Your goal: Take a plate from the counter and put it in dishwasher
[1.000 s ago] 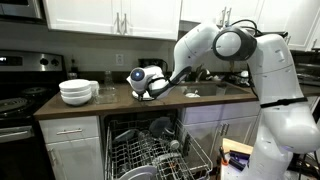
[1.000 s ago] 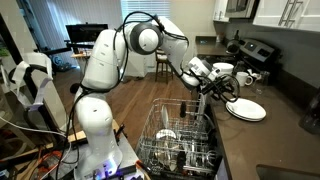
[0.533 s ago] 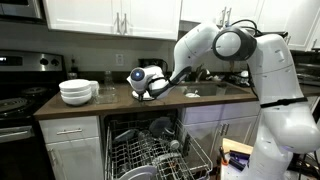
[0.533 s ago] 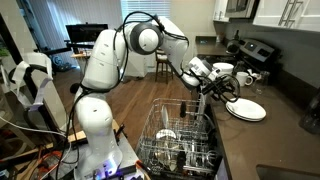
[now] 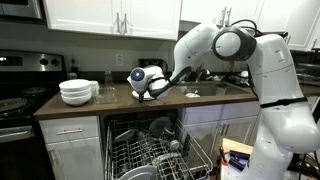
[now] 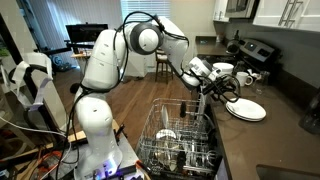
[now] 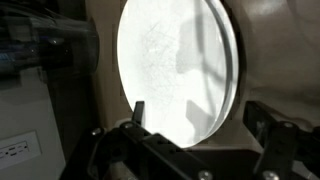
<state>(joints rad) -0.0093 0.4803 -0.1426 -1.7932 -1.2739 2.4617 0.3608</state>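
While my gripper hovers low over the counter with jaws released and nothing held, the white plate lies flat on that counter just ahead, above the open dishwasher

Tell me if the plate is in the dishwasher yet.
No, the plate lies flat on the counter, outside the dishwasher.

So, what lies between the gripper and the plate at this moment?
Nothing. In the wrist view the open gripper faces the white plate directly, and no other object shows in that stretch.
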